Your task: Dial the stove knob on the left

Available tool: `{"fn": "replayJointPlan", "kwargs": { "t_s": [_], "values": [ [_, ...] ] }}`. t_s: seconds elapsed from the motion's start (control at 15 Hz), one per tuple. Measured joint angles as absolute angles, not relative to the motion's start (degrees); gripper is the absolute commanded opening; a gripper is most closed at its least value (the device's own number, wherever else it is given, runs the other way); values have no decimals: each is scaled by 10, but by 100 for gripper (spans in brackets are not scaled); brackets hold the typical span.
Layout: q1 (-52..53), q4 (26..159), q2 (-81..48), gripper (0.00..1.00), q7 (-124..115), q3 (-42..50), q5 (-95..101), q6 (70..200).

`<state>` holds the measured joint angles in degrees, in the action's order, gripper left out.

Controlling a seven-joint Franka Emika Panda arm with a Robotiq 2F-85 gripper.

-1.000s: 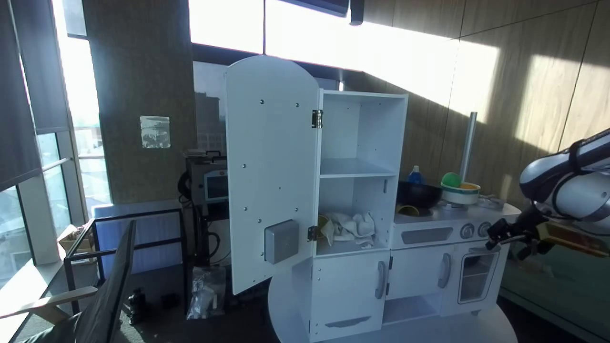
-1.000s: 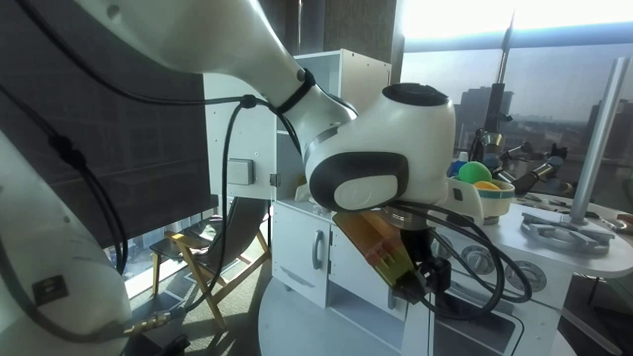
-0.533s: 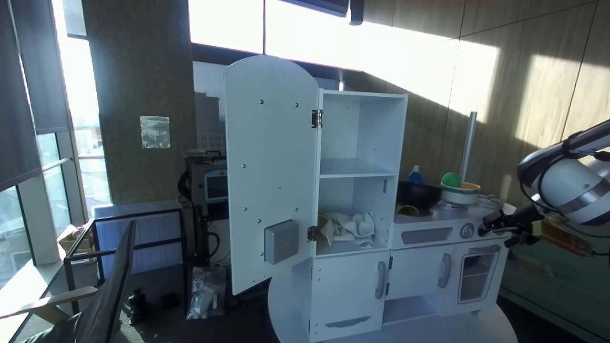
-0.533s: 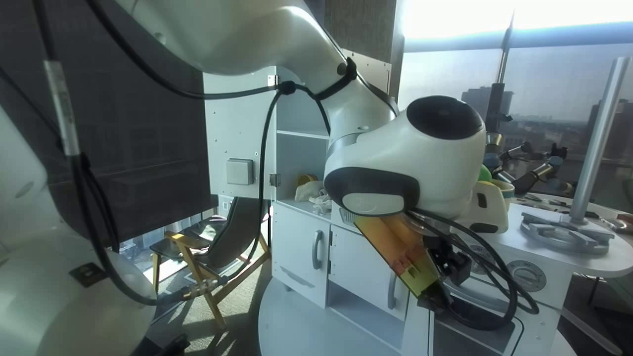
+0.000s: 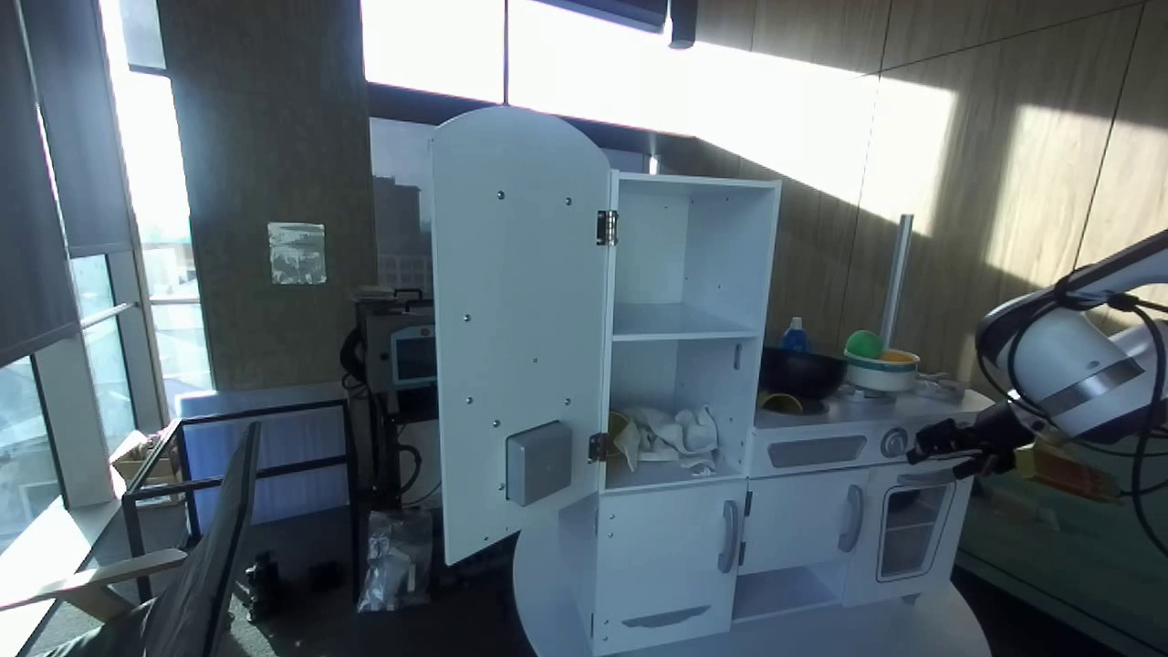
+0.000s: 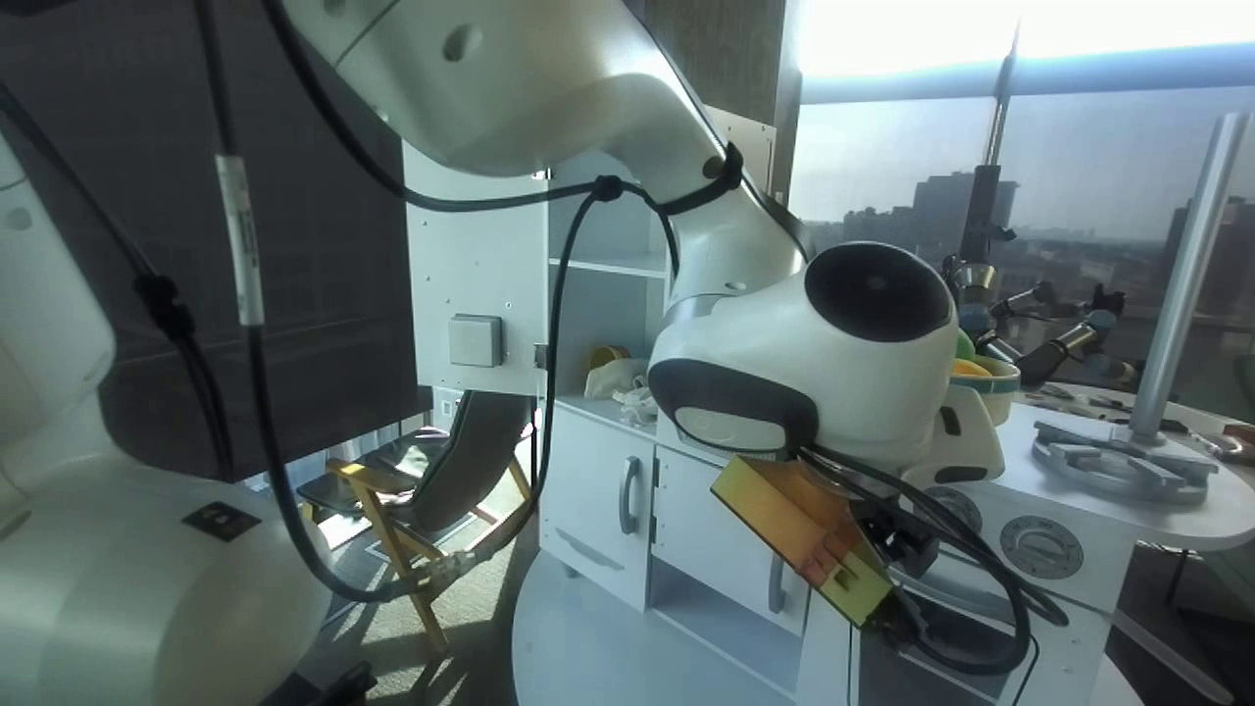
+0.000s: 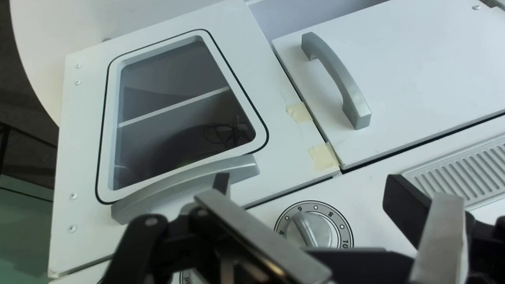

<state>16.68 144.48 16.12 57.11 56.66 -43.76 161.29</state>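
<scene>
Holding the claw (image 7: 315,197) spread, gripping nothing, at the front of the stove (image 5: 803,525), probably to straddle the left knob (image 7: 311,228) just right of the ribbed panel (image 7: 473,169). Cannot tell whether touching. Likely calls for closing across the raised ridge (image 7: 305,229) to twist.

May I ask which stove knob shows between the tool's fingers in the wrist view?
The knob nearest the ribbed panel; the next knob lies outside the gap, mostly hidden behind the tool.
</scene>
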Motion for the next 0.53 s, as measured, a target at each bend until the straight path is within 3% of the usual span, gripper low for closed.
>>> {"fn": "replayJointPlan", "kwargs": {
  "t_s": [0.53],
  "values": [
    [299,1425,165,100,697,635,-557,1682]
  ]
}}
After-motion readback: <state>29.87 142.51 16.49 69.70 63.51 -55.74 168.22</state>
